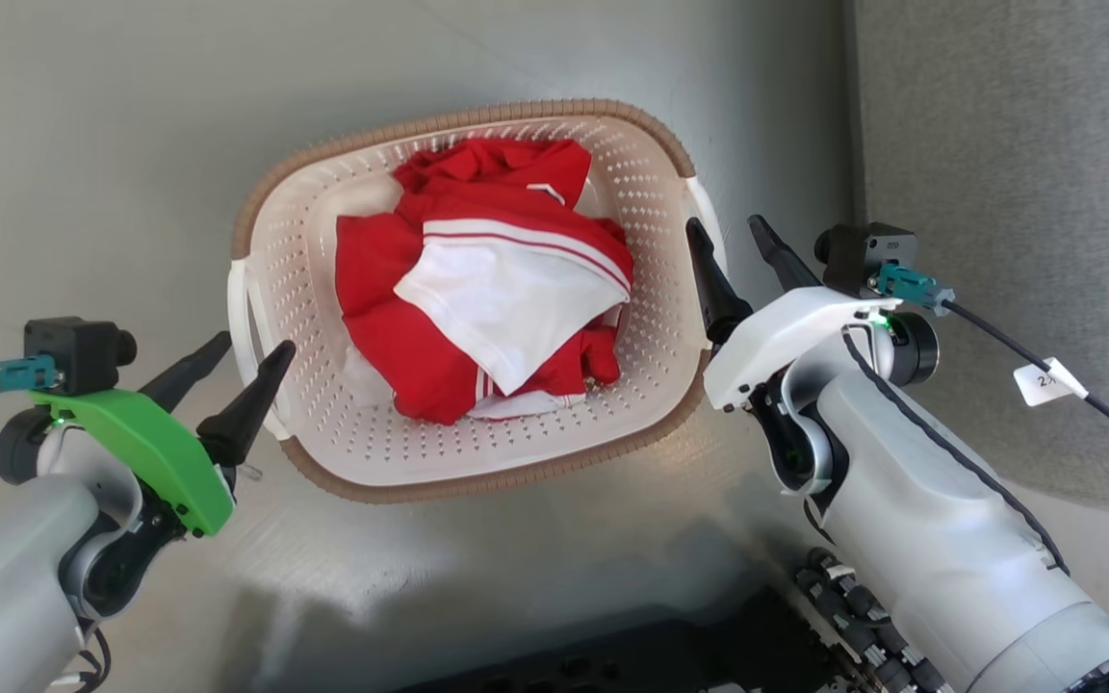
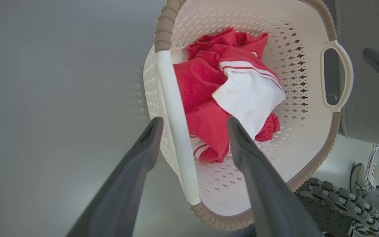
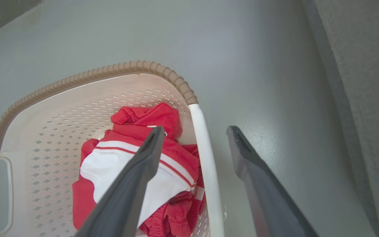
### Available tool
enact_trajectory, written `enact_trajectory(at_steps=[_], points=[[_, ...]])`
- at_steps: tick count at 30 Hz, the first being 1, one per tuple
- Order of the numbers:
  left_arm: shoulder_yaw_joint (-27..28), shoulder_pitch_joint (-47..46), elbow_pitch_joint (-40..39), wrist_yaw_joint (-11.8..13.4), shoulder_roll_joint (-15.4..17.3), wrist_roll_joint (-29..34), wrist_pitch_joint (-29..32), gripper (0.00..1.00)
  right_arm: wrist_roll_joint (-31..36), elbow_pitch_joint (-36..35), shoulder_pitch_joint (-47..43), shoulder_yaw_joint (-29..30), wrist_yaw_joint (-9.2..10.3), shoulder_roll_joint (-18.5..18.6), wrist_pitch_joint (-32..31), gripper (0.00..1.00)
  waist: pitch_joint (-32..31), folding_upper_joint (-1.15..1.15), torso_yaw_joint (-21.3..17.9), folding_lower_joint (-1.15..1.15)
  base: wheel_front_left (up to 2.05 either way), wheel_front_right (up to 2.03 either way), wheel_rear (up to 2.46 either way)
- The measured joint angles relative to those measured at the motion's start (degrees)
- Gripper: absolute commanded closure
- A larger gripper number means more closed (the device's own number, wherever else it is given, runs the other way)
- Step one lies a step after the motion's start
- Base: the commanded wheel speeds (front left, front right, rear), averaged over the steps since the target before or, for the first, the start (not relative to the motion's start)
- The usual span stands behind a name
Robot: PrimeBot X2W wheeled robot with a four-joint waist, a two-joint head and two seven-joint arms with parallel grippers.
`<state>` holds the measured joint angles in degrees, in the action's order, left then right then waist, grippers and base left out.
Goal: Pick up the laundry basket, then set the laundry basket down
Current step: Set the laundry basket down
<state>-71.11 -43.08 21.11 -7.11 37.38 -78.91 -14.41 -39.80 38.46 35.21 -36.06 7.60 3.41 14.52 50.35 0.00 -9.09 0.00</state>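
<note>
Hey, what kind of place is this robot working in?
Probably an indoor room, home-like or a test lab: a laundry basket holding red and white clothes sits on a smooth grey floor, beside something grey and fabric-covered.

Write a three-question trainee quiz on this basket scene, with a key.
1. True or false: the laundry basket holds red and white clothing.
2. Pick one. The left gripper is:
A) shut on a red sleeve
B) open, with one finger on each side of a white handle
C) shut on the brown rim
3. Short answer: is the right gripper open or shut?

Key: 1 true; 2 B; 3 open.
</note>
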Motion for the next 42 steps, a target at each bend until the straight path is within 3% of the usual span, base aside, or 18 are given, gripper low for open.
enact_trajectory(at_steps=[18, 24, 35, 42], points=[[2.8, 4.6, 1.7, 0.0, -3.3, 0.0, 0.0, 0.00, 1.7, -0.1, -4.6, 0.7, 0.00, 0.0, 0.0, 0.00, -10.5, 0.00, -0.6, -0.01, 0.00, 0.00, 0.00], [5.8, 5.9, 0.7, 0.0, -5.4, 0.0, 0.0, 0.00, 4.3, -1.3, -6.5, 1.7, 0.00, -0.1, 0.0, 0.00, -15.0, 0.00, -0.4, -0.01, 0.00, 0.00, 0.00], [11.1, 9.3, -0.9, 0.0, -6.4, 2.5, 0.0, 0.00, 6.6, -5.9, -9.7, 2.3, 0.00, -0.1, 0.0, 0.00, -23.6, 0.00, 0.3, -0.01, 0.00, 0.00, 0.00], [17.0, 12.5, -1.4, 0.0, -6.5, 5.0, 0.0, 0.00, 10.9, -6.9, -12.0, 5.7, 0.00, -0.1, 0.0, 0.00, -28.4, 0.00, 1.1, -0.01, 0.00, 0.00, 0.00]])
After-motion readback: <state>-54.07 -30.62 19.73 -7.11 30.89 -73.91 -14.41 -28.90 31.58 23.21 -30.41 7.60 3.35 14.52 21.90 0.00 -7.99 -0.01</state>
